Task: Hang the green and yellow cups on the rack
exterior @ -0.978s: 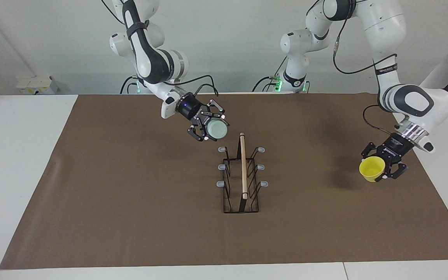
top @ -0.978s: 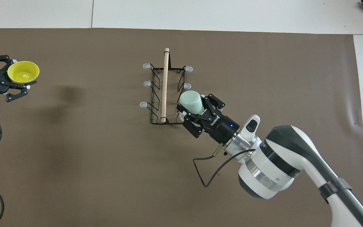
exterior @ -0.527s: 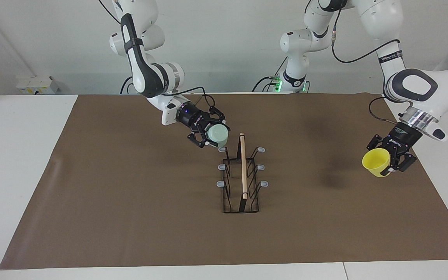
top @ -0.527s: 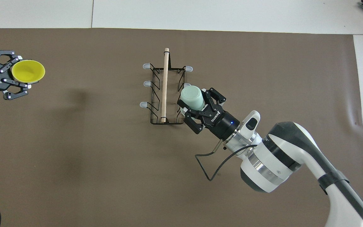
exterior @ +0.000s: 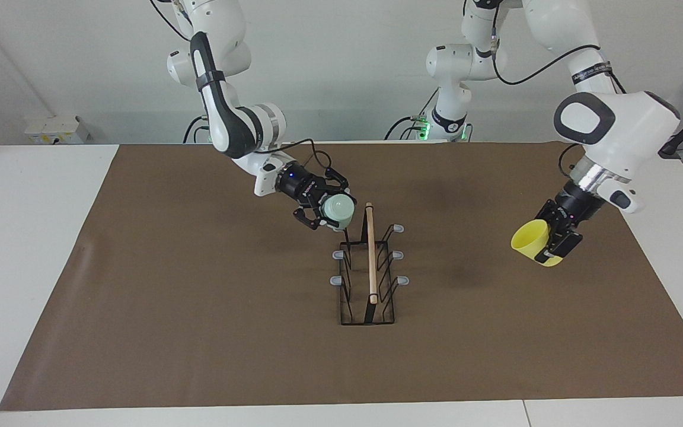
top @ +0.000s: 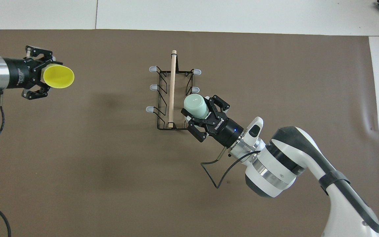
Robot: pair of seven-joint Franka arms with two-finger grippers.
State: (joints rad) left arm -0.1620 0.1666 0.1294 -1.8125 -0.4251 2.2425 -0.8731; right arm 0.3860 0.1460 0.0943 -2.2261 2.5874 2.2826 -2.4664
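Note:
The rack [exterior: 370, 261] stands mid-mat, a black wire frame with a wooden rod and grey-tipped prongs; it also shows in the overhead view [top: 172, 89]. My right gripper [exterior: 331, 212] [top: 200, 110] is shut on the mint green cup [exterior: 339, 210] [top: 195, 104]. It holds the cup tilted, base up, at the prong nearest the robots on the right arm's side, and that prong tip is hidden. My left gripper [exterior: 550, 243] [top: 43, 75] is shut on the yellow cup [exterior: 529, 240] [top: 58, 76]. It holds the cup on its side over the mat toward the left arm's end, mouth toward the rack.
A brown mat [exterior: 199, 296] covers most of the white table [exterior: 21, 267]. The right arm's cable [top: 214, 171] hangs over the mat below its wrist. A small white box [exterior: 54, 129] sits by the wall.
The right gripper has lowered the green cup onto the rack's nearest prong on its side. The left gripper has turned the yellow cup onto its side and moved it toward the rack.

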